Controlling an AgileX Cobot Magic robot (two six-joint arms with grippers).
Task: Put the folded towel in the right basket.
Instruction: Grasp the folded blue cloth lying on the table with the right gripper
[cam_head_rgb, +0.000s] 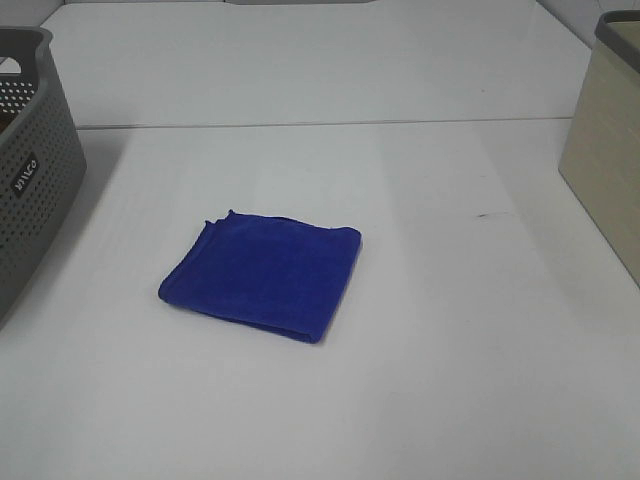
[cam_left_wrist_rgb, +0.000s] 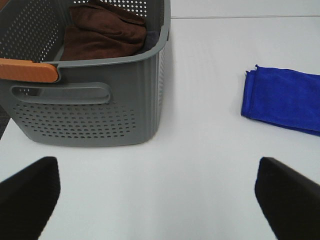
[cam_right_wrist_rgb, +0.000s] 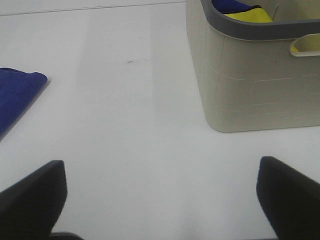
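Note:
A folded blue towel (cam_head_rgb: 265, 273) lies flat on the white table near the middle. It also shows in the left wrist view (cam_left_wrist_rgb: 285, 99) and at the edge of the right wrist view (cam_right_wrist_rgb: 15, 95). The right basket (cam_head_rgb: 605, 140) is beige with a grey rim, at the table's right edge; the right wrist view shows it (cam_right_wrist_rgb: 250, 80) holding blue and yellow cloth. My left gripper (cam_left_wrist_rgb: 160, 200) is open and empty, well short of the towel. My right gripper (cam_right_wrist_rgb: 160, 200) is open and empty, between towel and basket. Neither arm shows in the high view.
A grey perforated basket (cam_head_rgb: 30, 160) stands at the left edge; in the left wrist view (cam_left_wrist_rgb: 90, 100) it holds a brown towel (cam_left_wrist_rgb: 102, 32) and has an orange handle. A small dark mark (cam_head_rgb: 488, 215) is on the table.

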